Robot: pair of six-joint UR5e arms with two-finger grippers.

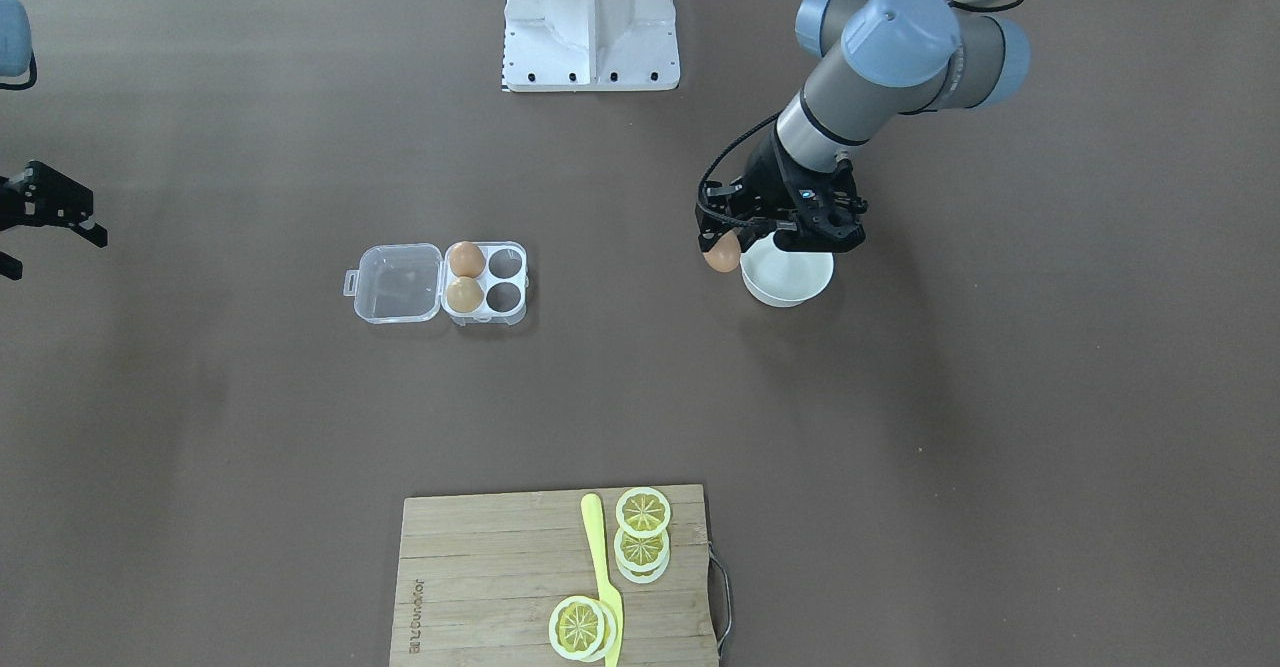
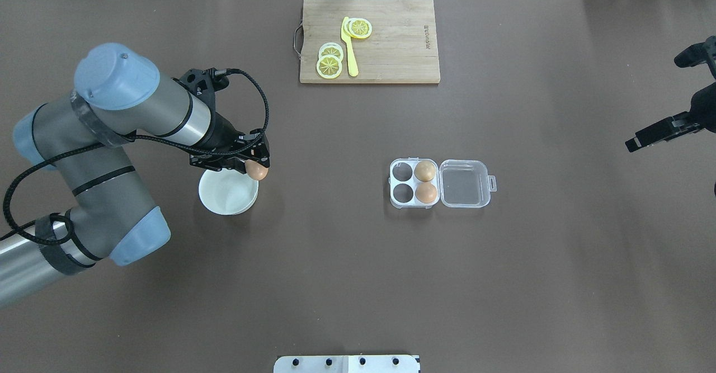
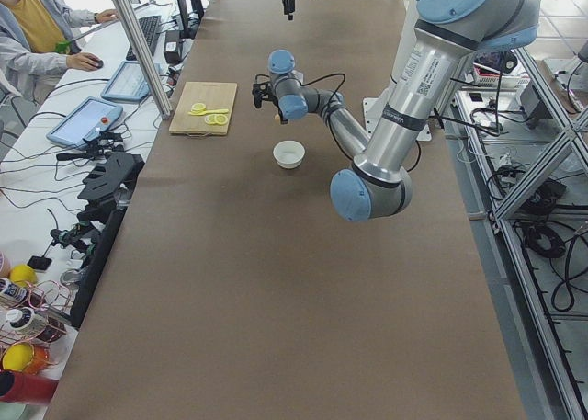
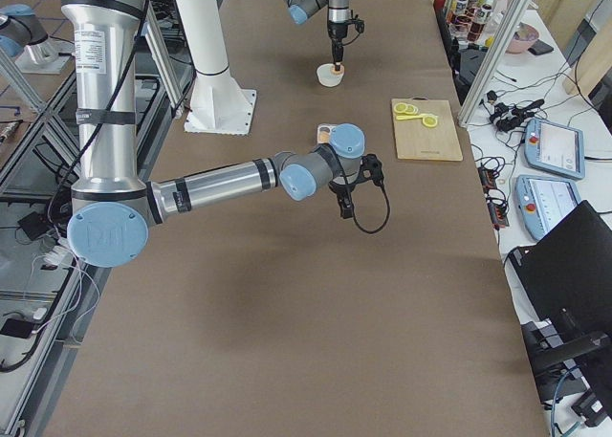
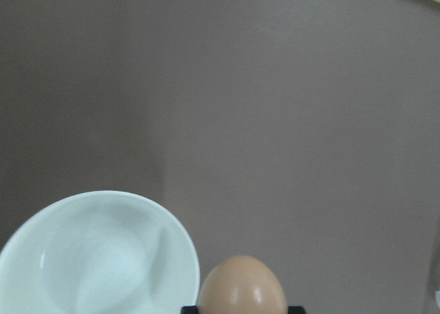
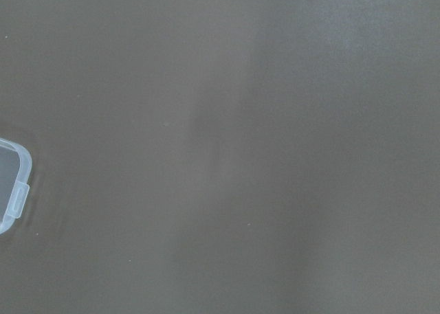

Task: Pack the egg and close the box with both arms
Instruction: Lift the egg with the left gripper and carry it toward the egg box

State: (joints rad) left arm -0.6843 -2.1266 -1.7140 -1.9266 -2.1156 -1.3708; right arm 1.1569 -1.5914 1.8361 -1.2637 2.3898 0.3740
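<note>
- The left black two-finger gripper [image 2: 256, 166] is clamped on the small orange-brown egg [image 2: 258, 170]; both are well apart from the clear plastic four-cell egg box [image 2: 401, 193], above a round white bowl's [image 2: 215, 201] rim
- The box's lid [image 2: 464, 184] lies open; two other eggs [image 2: 425, 170] fill the hinge-side cells
- The right gripper [image 2: 643, 139] hangs beyond the lid; it stands wide open

The cutting board [image 1: 480, 567] bears a brand reading roughly "Joyoung".
</note>
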